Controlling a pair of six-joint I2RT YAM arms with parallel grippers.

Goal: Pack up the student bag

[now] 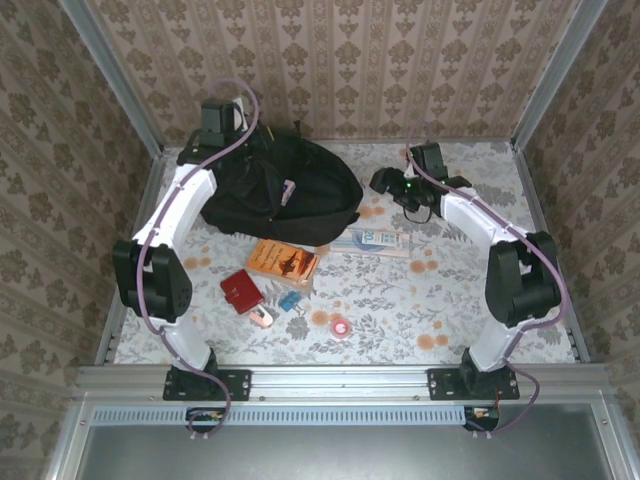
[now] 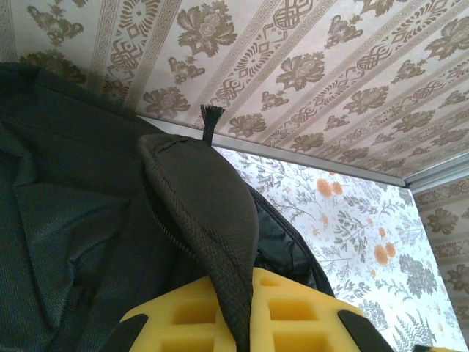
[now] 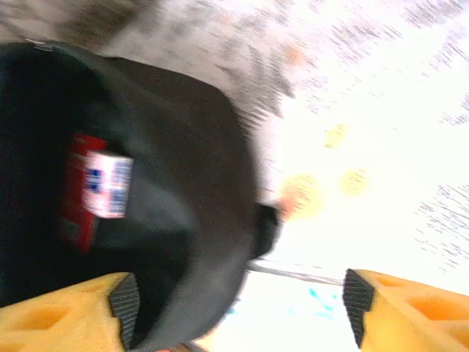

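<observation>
The student bag point(image 1: 285, 190), a big black soft backpack, lies at the back left of the table. My left gripper point(image 1: 232, 135) sits at its far left top. In the left wrist view this gripper point(image 2: 238, 323) is shut on a black webbing flap of the student bag point(image 2: 80, 220), which runs up between the yellow fingers point(image 2: 183, 323). My right gripper point(image 1: 381, 183) hovers just right of the bag, apart from it. Its wrist view is blurred: the right gripper point(image 3: 242, 312) stands open, with the student bag point(image 3: 168, 169) at left, a red item and a small white-and-blue item inside it.
In front of the bag lie an orange book point(image 1: 283, 261), a red wallet point(image 1: 241, 291), a flat white-and-blue pack point(image 1: 372, 242), a small blue item point(image 1: 290, 301), a pinkish item point(image 1: 262, 316) and a red tape roll point(image 1: 340, 326). Patterned walls enclose the table.
</observation>
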